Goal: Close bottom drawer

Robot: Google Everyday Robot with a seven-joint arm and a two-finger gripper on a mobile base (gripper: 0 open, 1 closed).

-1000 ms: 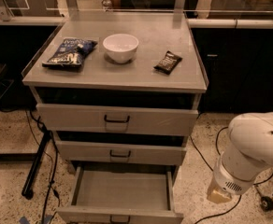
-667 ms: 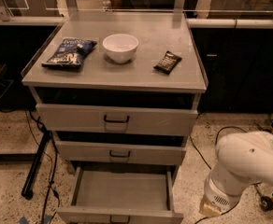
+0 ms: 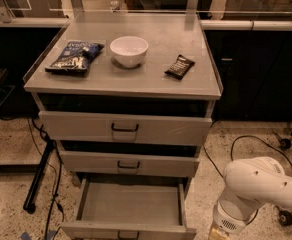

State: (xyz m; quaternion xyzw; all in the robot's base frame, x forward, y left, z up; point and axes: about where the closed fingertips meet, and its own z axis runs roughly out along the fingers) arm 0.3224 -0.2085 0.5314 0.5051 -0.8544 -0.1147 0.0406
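Observation:
The bottom drawer (image 3: 130, 205) of the grey metal cabinet is pulled far out. Its flat grey tray is empty, and its front panel with a small black handle (image 3: 128, 234) lies at the frame's bottom edge. My white arm (image 3: 256, 191) is low at the right, just beside the drawer's right front corner. The gripper is in view at the bottom edge of the frame.
The two upper drawers (image 3: 124, 129) stand slightly out. On the cabinet top (image 3: 151, 81) lie a blue chip bag (image 3: 75, 56), a white bowl (image 3: 129, 50) and a dark snack bar (image 3: 179, 66). A black cable (image 3: 246, 141) runs on the floor at the right and a black pole (image 3: 38, 176) at the left.
My arm has moved left and lower, closer to the open drawer's right front corner. The drawers and the things on top have not moved.

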